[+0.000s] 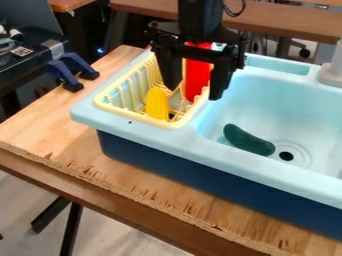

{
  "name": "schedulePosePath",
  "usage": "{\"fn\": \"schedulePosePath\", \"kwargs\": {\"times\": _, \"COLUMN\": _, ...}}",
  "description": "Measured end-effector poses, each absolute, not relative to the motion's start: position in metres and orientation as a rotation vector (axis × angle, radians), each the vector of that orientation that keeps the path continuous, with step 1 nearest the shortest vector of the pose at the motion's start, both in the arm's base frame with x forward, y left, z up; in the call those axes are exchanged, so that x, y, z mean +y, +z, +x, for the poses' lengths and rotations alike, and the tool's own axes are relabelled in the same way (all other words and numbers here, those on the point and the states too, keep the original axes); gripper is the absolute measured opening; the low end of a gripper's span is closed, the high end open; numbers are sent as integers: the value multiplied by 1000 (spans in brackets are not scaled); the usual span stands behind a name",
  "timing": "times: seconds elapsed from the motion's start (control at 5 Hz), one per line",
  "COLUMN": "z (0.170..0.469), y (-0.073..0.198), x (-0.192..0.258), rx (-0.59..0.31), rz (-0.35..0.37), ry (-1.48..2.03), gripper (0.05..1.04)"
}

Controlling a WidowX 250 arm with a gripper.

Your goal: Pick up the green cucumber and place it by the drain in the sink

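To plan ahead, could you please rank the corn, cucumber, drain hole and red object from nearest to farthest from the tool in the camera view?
1. Red object, by the tool
2. Corn, in the rack
3. Cucumber, in the sink
4. Drain hole, beyond the cucumber

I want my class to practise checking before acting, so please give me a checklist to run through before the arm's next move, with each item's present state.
1. Claw open: ok, its jaws stand apart.
2. Claw free of contact with the red object: cannot tell; the red shows between the jaws, but depth is unclear.
3. Yellow object inside the rack: ok, it stands upright there.
4. Green object in the rack: not ok, it lies in the sink basin.
5. Drain hole uncovered: ok, the green object lies beside it.
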State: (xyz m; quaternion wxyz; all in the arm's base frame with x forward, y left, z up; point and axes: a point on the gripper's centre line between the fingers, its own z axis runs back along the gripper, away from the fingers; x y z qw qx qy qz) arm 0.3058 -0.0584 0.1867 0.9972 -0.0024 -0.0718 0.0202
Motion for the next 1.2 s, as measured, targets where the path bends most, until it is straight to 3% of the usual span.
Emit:
{"fn": "schedulePosePath", "kwargs": {"times": 0.2, "z": 306, "y": 178, "x": -59, "rx": -116, "rz": 0, "ry": 40, "gripper": 999}}
{"fn": "schedulePosePath", "kwargs": {"times": 0.4, "z": 323, "y": 174, "x": -76, "rx": -161, "rz": 26, "ry": 96, "gripper": 999}}
{"fn": "schedulePosePath", "kwargs": {"times": 0.8, "z": 342, "y": 187, "x": -107, "rx": -297, "rz": -21, "ry": 198, "gripper": 999}}
{"fn": "schedulePosePath", "kwargs": {"times": 1.0, "z": 351, "y": 164, "x": -104, "rx": -349, "rz": -82, "ry": 318, "gripper": 999}}
{"fn": "schedulePosePath", "kwargs": {"times": 1.2, "z": 351, "y": 140, "x": -94, "rx": -416, "rz": -63, "ry": 497, "gripper": 999}}
